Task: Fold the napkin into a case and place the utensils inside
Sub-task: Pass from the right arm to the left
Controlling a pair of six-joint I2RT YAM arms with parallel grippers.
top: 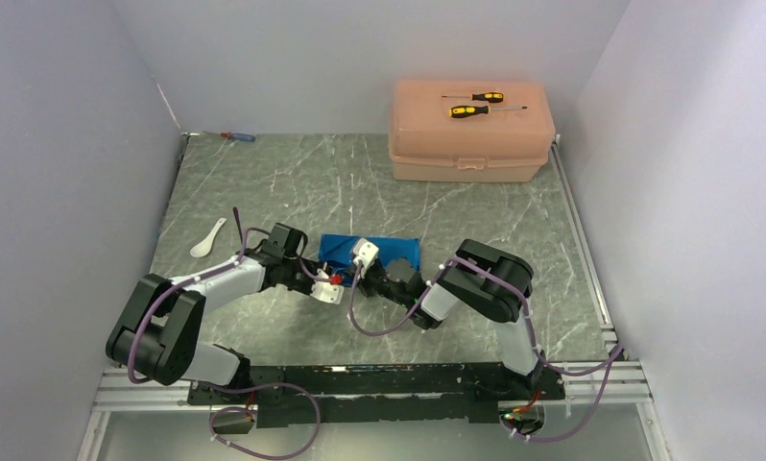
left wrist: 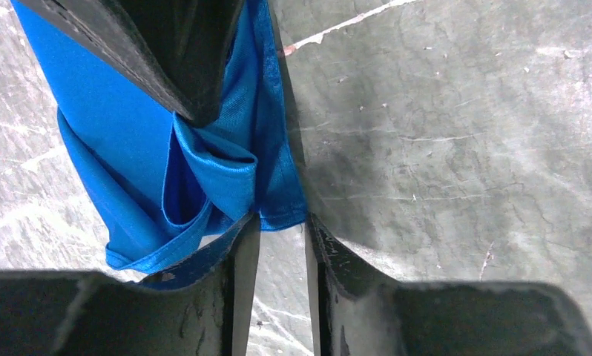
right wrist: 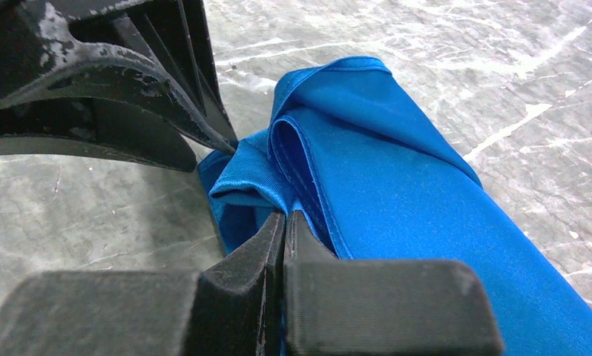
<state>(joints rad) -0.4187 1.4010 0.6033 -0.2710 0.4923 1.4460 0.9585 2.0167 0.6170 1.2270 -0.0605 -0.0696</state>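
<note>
Sheen on the napkin [right wrist: 397, 193] shows only in the wrist views. It is a bright blue, finely woven cloth with stitched hems, folded over itself in soft rolled layers. From the right wrist, the right gripper [right wrist: 284, 215] has its matte black jaws pressed together on a folded edge of that cloth. A scuffed finger of the other arm comes in from the upper left, its tip touching the same bunch. The left wrist view gives the reverse side: the left gripper [left wrist: 282, 222] has its jaws a narrow slit apart with bare tabletop between them. A corner of the napkin lies right at their tips, and nothing is gripped.

From above that detail is lost, but the layout is plain. The napkin lies as a long strip near the middle of the grey, white-veined tabletop [top: 264, 182], and both arms meet at its near-left end. A white spoon [top: 207, 238] lies well off to the left. At the far right stands a peach plastic box [top: 466, 165] with two yellow-and-black screwdrivers [top: 467, 111] on its lid. A small blue-and-red screwdriver [top: 237, 136] lies at the far left edge.
</note>
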